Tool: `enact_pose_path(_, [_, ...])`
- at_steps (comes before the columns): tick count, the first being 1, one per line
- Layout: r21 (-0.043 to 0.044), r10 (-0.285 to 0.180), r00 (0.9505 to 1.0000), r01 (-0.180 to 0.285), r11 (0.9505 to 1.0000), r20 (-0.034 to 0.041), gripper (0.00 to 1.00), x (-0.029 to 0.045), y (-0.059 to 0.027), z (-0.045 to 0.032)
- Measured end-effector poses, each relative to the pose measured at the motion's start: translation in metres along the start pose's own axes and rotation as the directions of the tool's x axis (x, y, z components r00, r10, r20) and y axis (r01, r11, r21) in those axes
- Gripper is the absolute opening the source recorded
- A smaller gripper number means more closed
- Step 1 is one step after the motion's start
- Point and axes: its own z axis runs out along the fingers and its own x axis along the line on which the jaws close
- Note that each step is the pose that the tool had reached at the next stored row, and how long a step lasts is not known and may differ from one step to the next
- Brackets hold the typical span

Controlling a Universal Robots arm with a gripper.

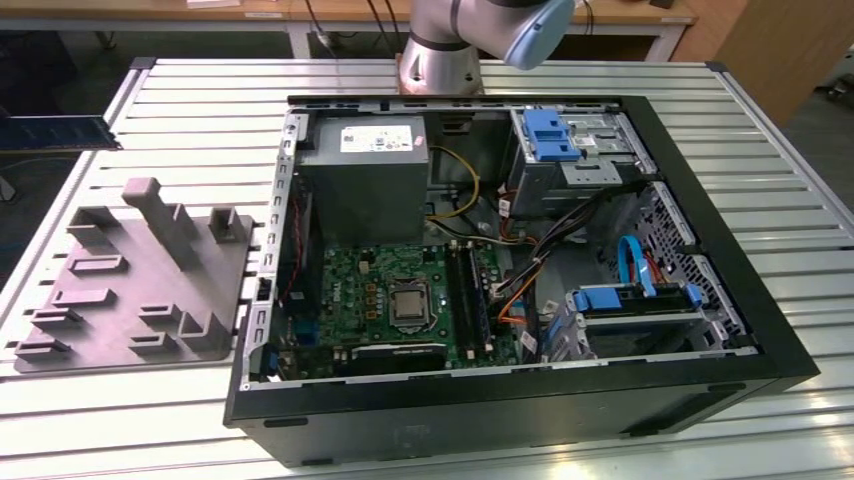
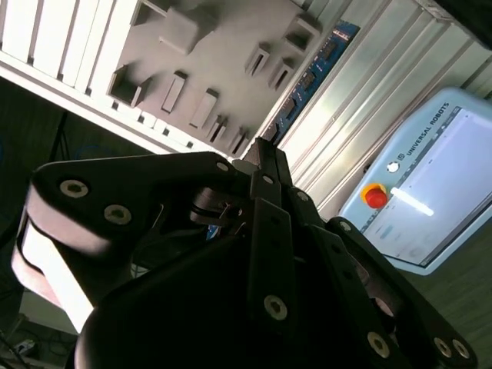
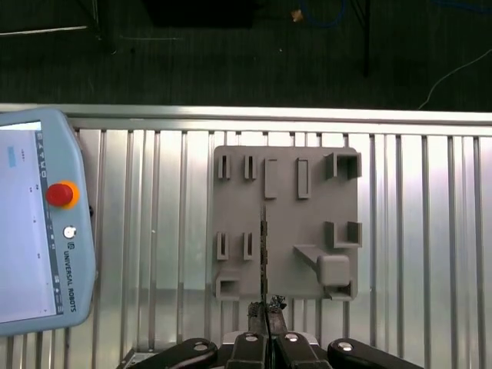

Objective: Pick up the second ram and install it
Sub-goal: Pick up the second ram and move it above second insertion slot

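Slatted metal table [image 1: 747, 120], dark floor [image 3: 231, 61] past its edge. On the table, in the exterior view, an open black case [image 1: 534, 410] with a green motherboard [image 1: 360, 285] lying inside. Just beside the case, toward the exterior view's left, a grey fixture [image 1: 134, 280] of slots and blocks. Arm [image 1: 447, 50] rising beyond the case's far wall. In the first wrist view, hand [image 3: 266, 314] closed on the ram [image 3: 264, 246] near its middle. Ram seen edge-on there, reaching out over the fixture. In the second wrist view, its blue face and row of black chips plain to see. Pendant [image 3: 34, 231] flat on the table, near the fixture.
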Motion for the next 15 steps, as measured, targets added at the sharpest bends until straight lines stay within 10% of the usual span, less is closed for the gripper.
enact_pose_path(15, [-0.0002, 0.0, 1.0, 0.0, 1.0, 0.0, 0.11, 0.0, -0.0393, -0.0018])
